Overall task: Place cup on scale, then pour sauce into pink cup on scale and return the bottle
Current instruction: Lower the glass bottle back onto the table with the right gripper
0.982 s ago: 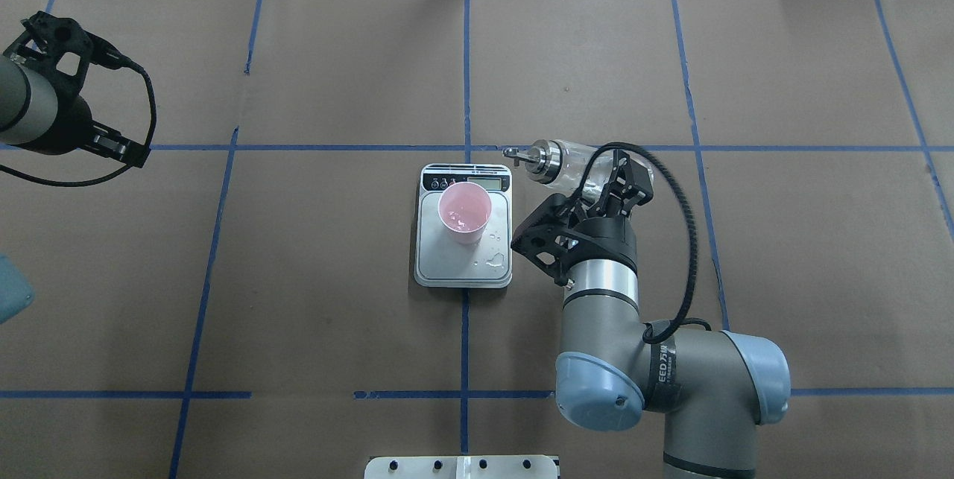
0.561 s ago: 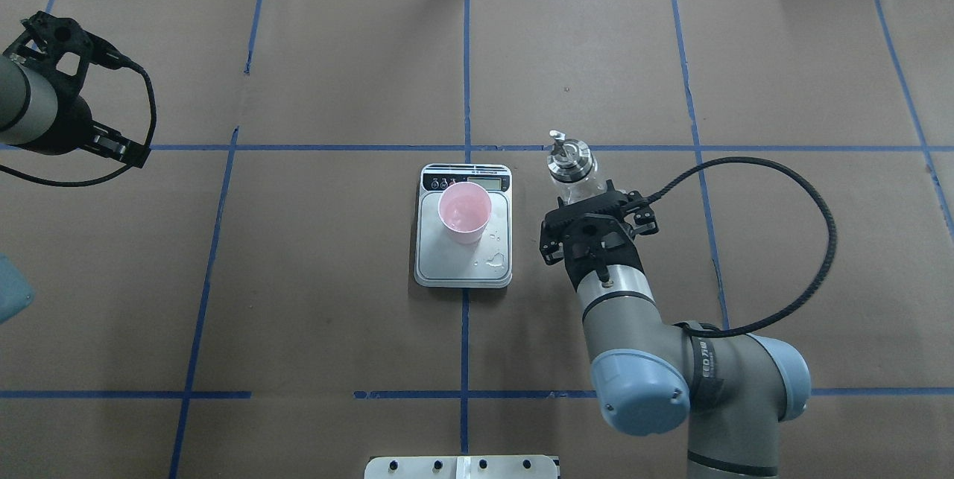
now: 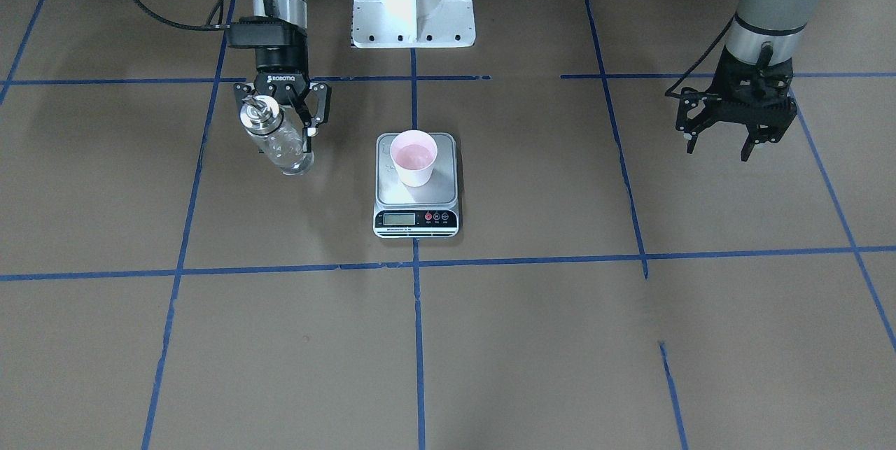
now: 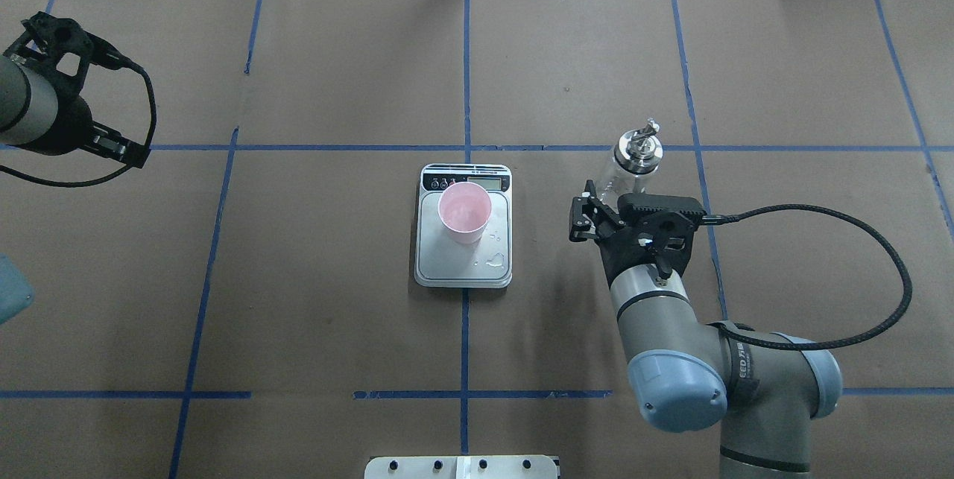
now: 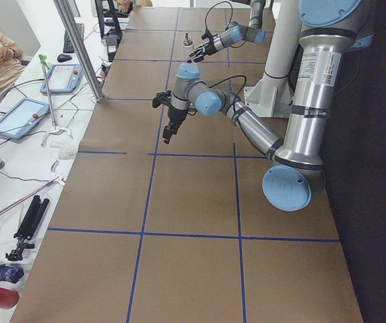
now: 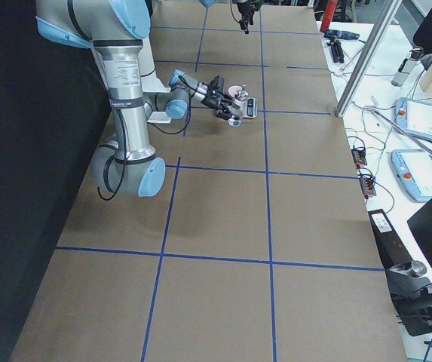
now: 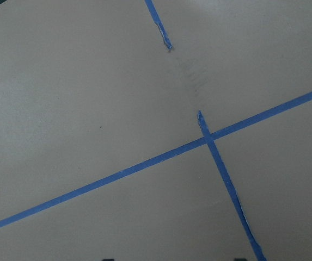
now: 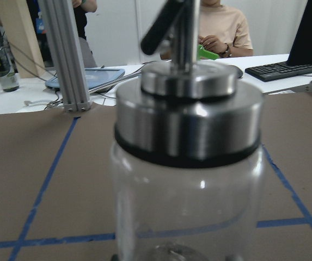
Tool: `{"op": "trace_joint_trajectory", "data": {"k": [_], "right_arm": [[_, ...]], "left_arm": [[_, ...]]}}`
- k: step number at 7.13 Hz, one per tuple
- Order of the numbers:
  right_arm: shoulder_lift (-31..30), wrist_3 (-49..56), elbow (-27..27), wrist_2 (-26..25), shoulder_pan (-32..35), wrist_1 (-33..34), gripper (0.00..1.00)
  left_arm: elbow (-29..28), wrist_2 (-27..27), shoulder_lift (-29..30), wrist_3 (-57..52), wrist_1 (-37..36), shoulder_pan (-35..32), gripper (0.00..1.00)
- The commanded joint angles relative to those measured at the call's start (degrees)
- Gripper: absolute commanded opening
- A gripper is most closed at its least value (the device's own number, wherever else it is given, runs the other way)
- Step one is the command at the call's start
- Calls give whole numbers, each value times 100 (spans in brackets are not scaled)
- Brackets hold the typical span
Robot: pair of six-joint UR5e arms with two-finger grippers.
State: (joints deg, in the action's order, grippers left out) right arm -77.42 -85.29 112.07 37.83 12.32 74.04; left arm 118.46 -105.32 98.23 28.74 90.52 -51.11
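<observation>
While the pink cup point(image 4: 464, 211) stands on the kitchen scale point(image 4: 462, 267), the right end effector point(image 3: 283, 122) grips the clear glass bottle point(image 4: 630, 162), spout up, near it; the left end effector point(image 3: 719, 149) hangs open, well apart.

A small pale pink cup point(image 4: 464, 212) stands upright on the rear half of a flat silver scale point(image 4: 447, 263) at the centre of the overhead frame, display strip on the far edge. A little clear sauce point(image 3: 413, 154) lies in the cup's bottom, and droplets point(image 4: 493, 263) sit on the plate's near right corner. Right of centre, well apart from the scale, the clear glass bottle point(image 4: 630, 162) with its silver collar and thin spout is roughly upright, spout up, gripped around its body by the right gripper point(image 3: 285, 134).
</observation>
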Motion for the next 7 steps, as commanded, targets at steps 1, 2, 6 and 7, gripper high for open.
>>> {"op": "trace_joint_trajectory", "data": {"k": [1,2,6,7], "right_arm": [[-588,-600,-10,-390,8,-4,0],[-721,-934,-219,-373,-1,-4,0],[-985,-1069,-692,-338,-1,-205,0],[-1021,-1060,-782,-338,-1,-485,0]], "left_arm": [[2,-6,3,0,0,5,79],[-7,3,3,0,0,5,79],[-7,-6,12,0,-9,5,79],[10,-6,29,0,-9,5,79]]}}
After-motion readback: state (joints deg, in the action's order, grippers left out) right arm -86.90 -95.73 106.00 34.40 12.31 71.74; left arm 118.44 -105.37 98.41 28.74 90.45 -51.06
